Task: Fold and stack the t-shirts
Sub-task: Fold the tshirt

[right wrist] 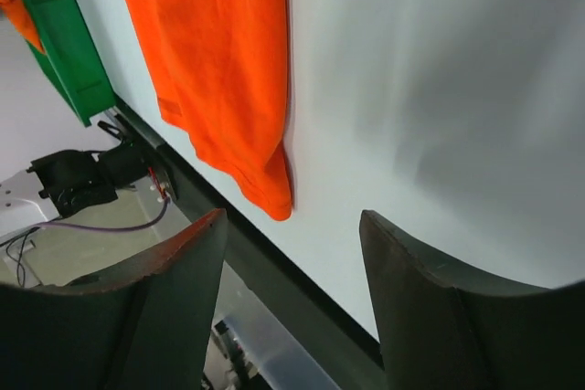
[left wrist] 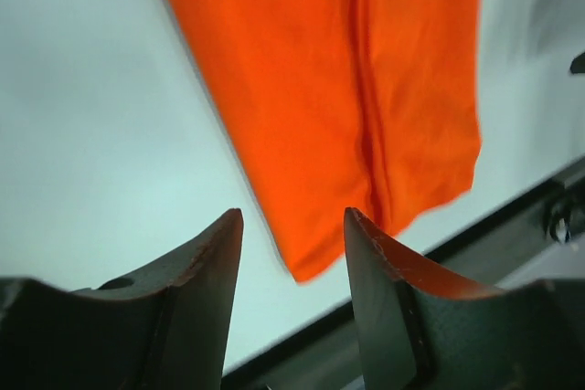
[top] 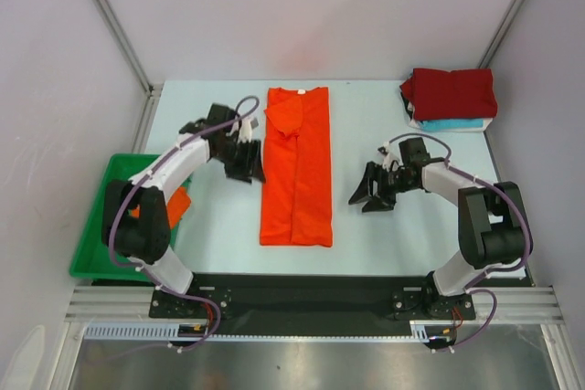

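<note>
An orange t-shirt lies folded lengthwise into a long strip in the middle of the table, collar at the far end; it also shows in the left wrist view and the right wrist view. My left gripper is open and empty just left of the strip. My right gripper is open and empty to the right of the strip, apart from it. A folded dark red t-shirt lies on a folded turquoise t-shirt at the far right corner. Another orange t-shirt lies in the tray.
A green plastic tray sits at the table's left edge; it also shows in the right wrist view. A black rail runs along the near edge. Grey walls close in the sides and back.
</note>
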Tool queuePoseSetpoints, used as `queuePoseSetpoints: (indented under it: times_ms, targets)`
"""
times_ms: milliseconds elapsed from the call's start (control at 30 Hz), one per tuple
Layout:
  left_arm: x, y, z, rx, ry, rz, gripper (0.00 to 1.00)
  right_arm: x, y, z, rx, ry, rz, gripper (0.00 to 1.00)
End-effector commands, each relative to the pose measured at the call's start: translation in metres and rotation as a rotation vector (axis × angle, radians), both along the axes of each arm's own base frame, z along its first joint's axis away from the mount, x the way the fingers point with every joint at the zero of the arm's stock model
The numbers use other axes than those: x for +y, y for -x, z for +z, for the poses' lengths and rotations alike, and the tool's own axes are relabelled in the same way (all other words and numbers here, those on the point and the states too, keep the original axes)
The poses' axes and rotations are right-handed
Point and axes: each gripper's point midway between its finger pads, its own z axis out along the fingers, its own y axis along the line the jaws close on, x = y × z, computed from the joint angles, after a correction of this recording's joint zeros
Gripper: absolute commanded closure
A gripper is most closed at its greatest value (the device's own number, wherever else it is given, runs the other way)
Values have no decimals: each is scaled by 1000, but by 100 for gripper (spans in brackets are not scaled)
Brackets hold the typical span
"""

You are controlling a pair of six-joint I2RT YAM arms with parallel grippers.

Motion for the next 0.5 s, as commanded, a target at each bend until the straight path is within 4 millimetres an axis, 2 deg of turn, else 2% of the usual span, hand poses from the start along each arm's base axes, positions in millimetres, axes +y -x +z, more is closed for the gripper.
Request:
queuePoseSetpoints:
  times_ms: [0,33,167,233,333,367,400,467]
  targets:
    - [-12,38,-27,148,131,128,47,23,23,10,44,-73,21,35]
    - [-12,43,-27,155,150,148,46,25,30,6,65,-72,29,35]
    - [-8,69,-59,204,159,182,46,27,60,-16,152,-32,32,36]
    - [-10,77,-63,230,180,202,45,30,72,-27,186,-17,24,36]
    - [-7,90,-75,254,184,229,44,36,79,-38,190,10,31,36]
    - [-8,89,-77,243,192,235,43,43,84,-41,189,22,56,37]
    - [-6,97,-84,262,190,244,42,50,81,-41,158,15,69,37]
    - [-7,97,-85,247,214,260,40,60,84,-44,170,19,81,37]
